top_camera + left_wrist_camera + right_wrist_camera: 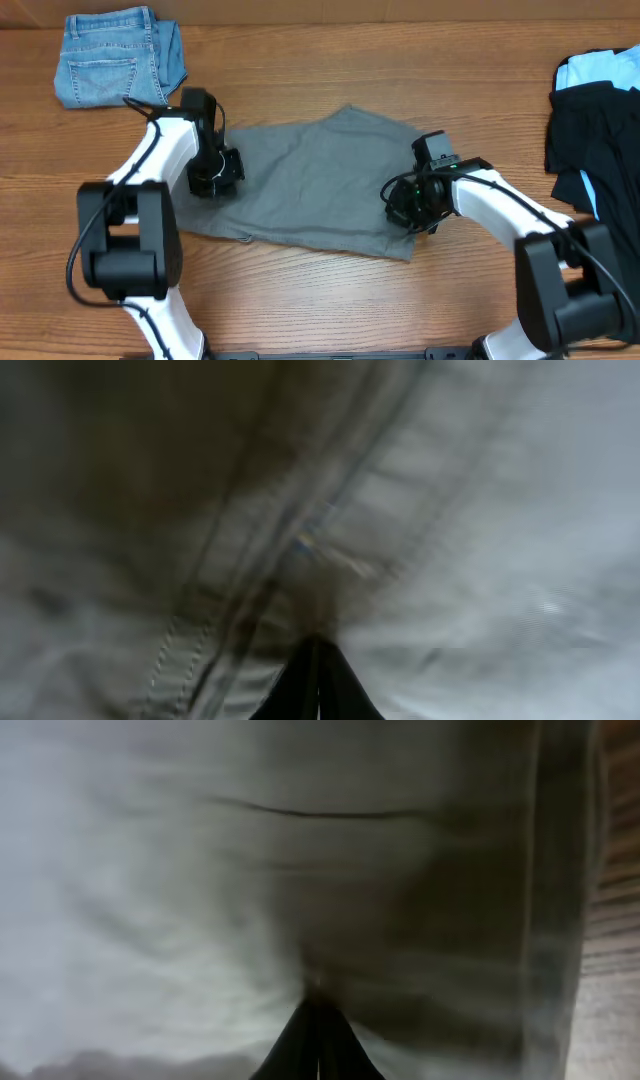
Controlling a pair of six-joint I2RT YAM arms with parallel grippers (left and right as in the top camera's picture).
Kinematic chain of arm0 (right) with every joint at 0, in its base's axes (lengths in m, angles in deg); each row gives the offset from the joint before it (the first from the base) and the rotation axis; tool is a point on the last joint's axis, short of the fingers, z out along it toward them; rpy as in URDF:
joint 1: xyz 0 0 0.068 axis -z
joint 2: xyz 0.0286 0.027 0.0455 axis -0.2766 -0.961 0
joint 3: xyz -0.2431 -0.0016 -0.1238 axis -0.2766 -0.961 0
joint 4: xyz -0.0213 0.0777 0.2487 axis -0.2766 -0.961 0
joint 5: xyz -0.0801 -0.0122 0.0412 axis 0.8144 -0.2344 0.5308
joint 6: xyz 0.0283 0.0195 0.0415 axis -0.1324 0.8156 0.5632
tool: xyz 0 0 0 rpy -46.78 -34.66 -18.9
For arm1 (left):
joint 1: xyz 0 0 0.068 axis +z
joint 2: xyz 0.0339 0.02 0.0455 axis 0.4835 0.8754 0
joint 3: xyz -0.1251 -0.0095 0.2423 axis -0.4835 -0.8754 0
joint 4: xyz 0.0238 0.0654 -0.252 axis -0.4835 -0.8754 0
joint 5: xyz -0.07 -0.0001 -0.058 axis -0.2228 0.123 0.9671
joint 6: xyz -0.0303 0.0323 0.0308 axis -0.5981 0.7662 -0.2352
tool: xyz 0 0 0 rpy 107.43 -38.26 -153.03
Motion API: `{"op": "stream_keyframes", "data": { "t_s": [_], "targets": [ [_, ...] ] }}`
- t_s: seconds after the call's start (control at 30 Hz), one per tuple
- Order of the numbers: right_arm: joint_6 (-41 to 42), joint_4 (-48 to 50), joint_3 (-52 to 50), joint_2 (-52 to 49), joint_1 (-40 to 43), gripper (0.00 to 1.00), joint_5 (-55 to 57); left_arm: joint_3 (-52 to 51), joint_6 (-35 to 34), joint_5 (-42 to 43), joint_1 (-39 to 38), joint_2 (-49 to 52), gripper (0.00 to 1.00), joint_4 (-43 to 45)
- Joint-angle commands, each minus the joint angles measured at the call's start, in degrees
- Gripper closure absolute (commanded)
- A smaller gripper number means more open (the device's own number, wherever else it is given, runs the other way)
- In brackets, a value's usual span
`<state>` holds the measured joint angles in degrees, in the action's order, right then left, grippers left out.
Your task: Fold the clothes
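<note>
The grey garment (310, 185) lies spread flat across the middle of the table. My left gripper (215, 178) is at its left edge, shut on a pinch of the grey cloth; the left wrist view shows the closed fingertips (318, 650) against a stitched seam (180, 650). My right gripper (410, 205) is at the garment's right edge, shut on the cloth; the right wrist view shows the closed fingertips (318, 1005) with fabric bunched around them and a hem (555, 900) beside bare wood.
Folded blue denim jeans (118, 57) lie at the back left. A black garment (595, 135) with a light-blue one (605, 68) lies at the right edge. The wooden table (320, 300) shows in front of the garment.
</note>
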<state>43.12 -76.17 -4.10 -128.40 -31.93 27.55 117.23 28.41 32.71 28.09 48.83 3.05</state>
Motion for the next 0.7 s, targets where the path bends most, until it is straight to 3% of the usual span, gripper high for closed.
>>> {"op": "stream_keyframes", "data": {
  "t_s": [0.0, 0.4, 0.67],
  "targets": [
    [1.2, -1.4, -0.9, -3.3, 0.2, 0.96, -1.5, 0.1, 0.7, -3.2, 1.6, 3.0, 0.95, -0.7],
    [0.5, -5.1, -0.6, -3.6, 9.3, 0.96, 5.4, 0.1, -6.5, -8.9, 5.6, 6.7, 0.96, -8.6],
    [-2.6, 0.2, 2.0, -3.6, 15.4, 0.96, 6.2, 0.1, -8.4, -2.2, 6.0, 6.7, 0.96, -13.0]
  ]
}}
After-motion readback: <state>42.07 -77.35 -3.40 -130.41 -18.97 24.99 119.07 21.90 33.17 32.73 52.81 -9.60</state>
